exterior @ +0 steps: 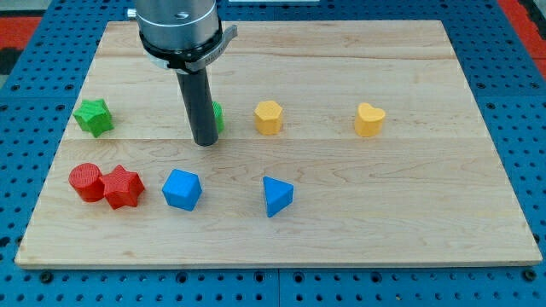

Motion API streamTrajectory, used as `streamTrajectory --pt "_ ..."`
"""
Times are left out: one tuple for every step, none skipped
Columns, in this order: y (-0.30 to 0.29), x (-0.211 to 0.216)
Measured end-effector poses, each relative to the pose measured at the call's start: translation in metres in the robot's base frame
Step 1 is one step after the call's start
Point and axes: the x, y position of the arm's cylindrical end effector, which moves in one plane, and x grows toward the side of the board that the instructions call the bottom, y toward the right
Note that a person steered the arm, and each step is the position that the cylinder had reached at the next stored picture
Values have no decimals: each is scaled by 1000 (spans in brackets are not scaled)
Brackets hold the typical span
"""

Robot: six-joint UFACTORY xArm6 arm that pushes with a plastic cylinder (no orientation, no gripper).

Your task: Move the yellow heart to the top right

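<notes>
The yellow heart (369, 119) lies on the wooden board (341, 222) right of centre, a little above the middle row. My tip (205, 141) stands left of centre, far to the heart's left. It sits in front of a green block (218, 116) that it mostly hides. A yellow hexagonal block (268, 117) lies between my tip and the heart.
A green star (94, 117) lies at the left. A red cylinder (85, 182) touches a red star (123, 187) at the lower left. A blue block (182, 188) and a blue triangular block (276, 196) lie in the lower middle.
</notes>
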Motion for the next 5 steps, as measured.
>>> streamTrajectory --pt "0 0" --pt "29 0" --pt "108 3" --pt "174 4" --pt "186 -11"
